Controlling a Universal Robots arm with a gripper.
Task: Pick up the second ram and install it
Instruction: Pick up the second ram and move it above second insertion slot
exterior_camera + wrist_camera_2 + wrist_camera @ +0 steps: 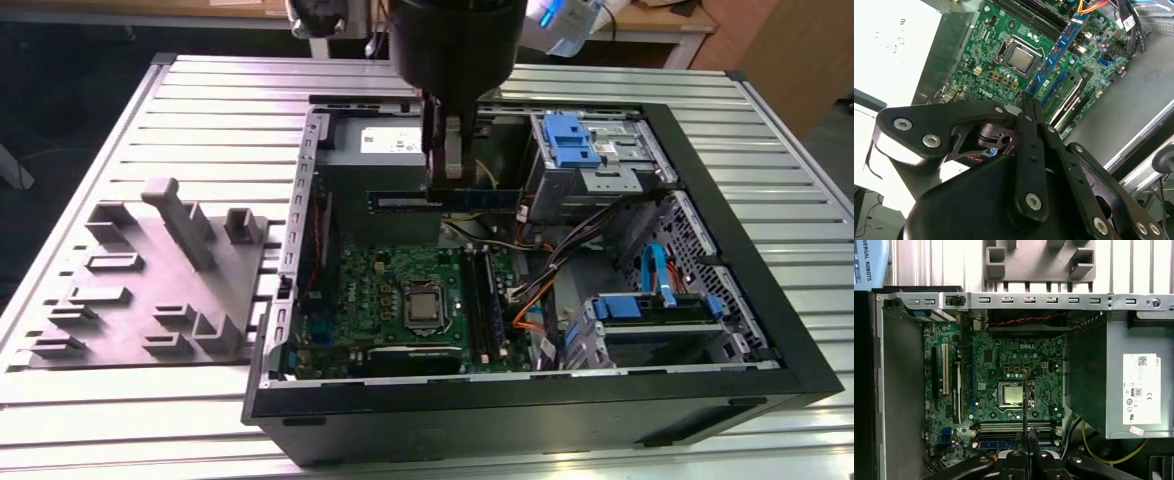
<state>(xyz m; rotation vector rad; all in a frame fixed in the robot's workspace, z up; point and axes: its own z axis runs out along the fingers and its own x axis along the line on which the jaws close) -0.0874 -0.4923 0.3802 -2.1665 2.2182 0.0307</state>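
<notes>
Exterior view: tool (447, 190) is pinched shut on the second ram (400, 201) at mid-length. The stick is level, upper centre of frame, over the motherboard (374, 290) inside the PC case (534, 400). Likely light, stiff, fragile: thin board, exposed chips. Best gripped on the flat faces mid-span, clear of the contact edge.

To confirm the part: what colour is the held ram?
The second ram is blue; best in second wrist view.
</notes>
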